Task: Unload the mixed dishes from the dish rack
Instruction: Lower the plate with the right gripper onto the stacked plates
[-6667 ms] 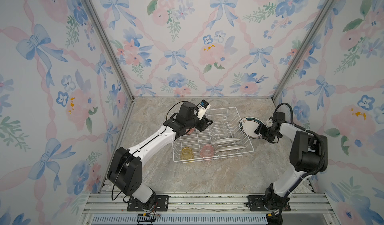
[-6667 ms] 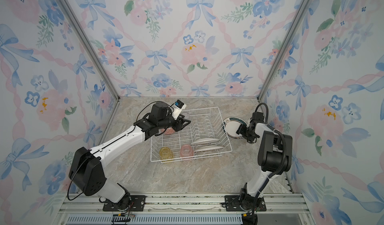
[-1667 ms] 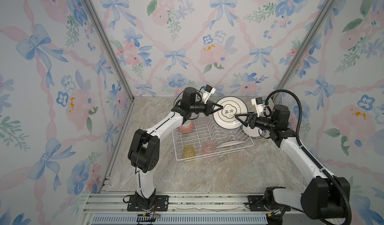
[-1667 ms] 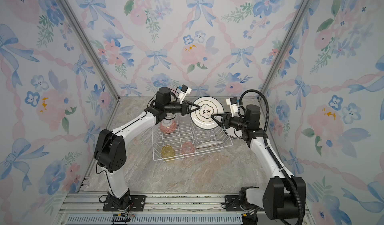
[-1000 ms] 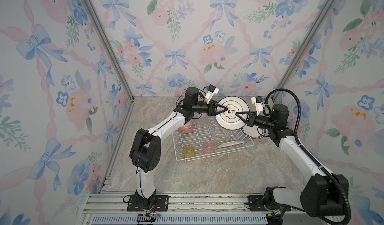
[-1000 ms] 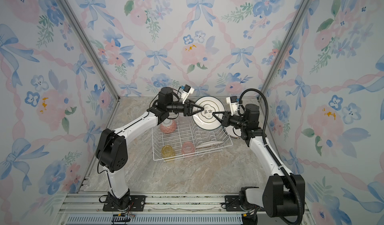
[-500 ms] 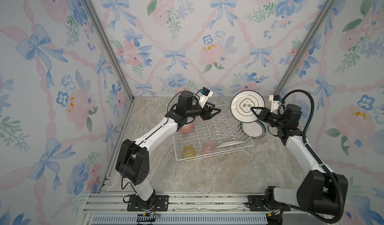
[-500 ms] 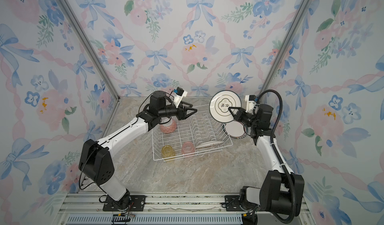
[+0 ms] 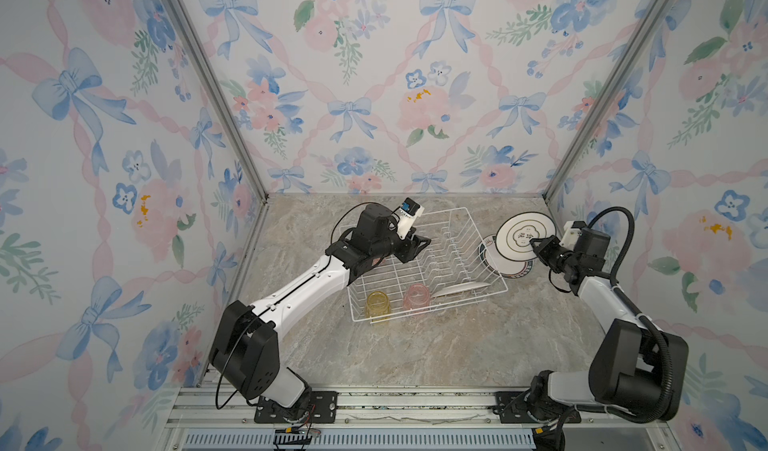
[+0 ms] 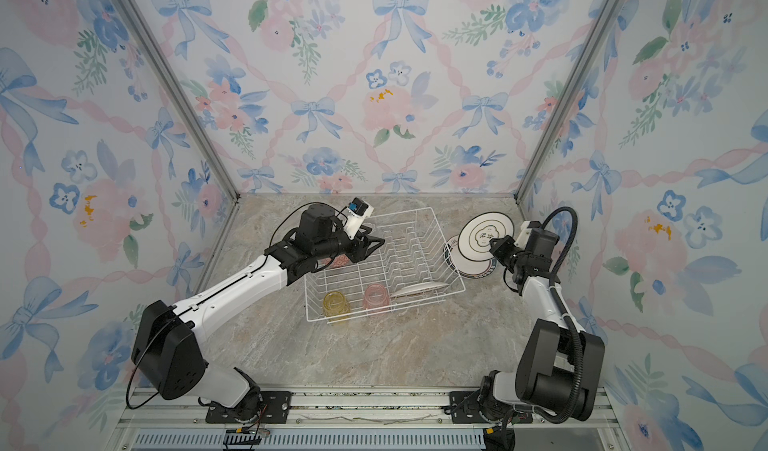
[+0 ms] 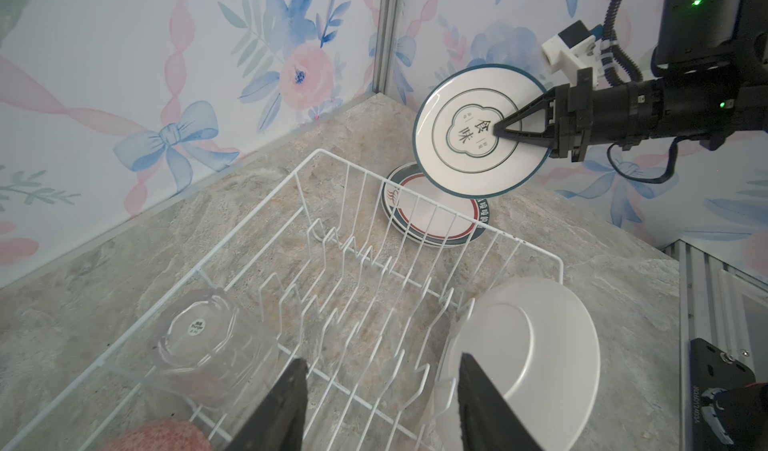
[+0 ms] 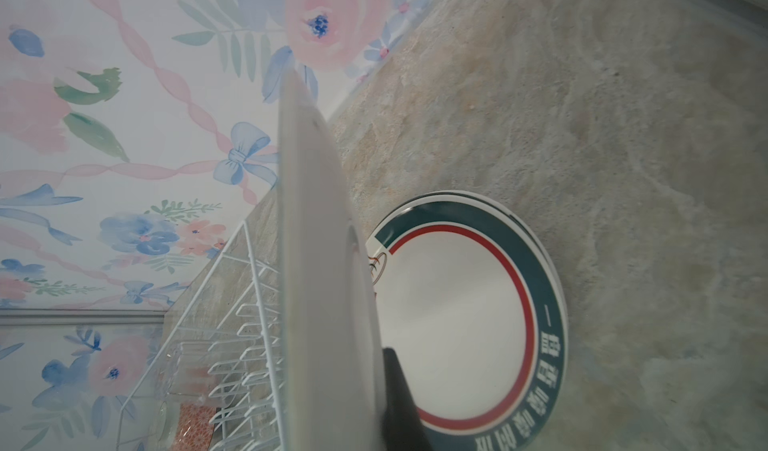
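Nearest to us, along the front edge of the dish rack (image 9: 449,257), we see the yellow tumbler (image 9: 377,303) and the pink tumbler (image 9: 417,297) side by side. Just to their right, a plain plate (image 9: 461,289) lies tilted in the rack's front right corner.

Further in, the left gripper (image 9: 417,248) hovers over the left part of the rack, fingers spread with nothing between them. Under that arm the pink-red bowl (image 10: 337,262) sits in the rack's far left corner, mostly hidden in both top views. The left wrist view shows a clear tumbler (image 11: 208,341) near it, base turned toward the camera.

Outside the rack, to its right, the right gripper (image 9: 533,242) is clamped on a ringed plate (image 9: 519,237), white with a dark rim, and holds it steeply tilted in the air. Below that, a stack of plates (image 9: 513,269) with a dark green and red border lies flat on the marble table (image 9: 415,353), just beside the rack's right wall.
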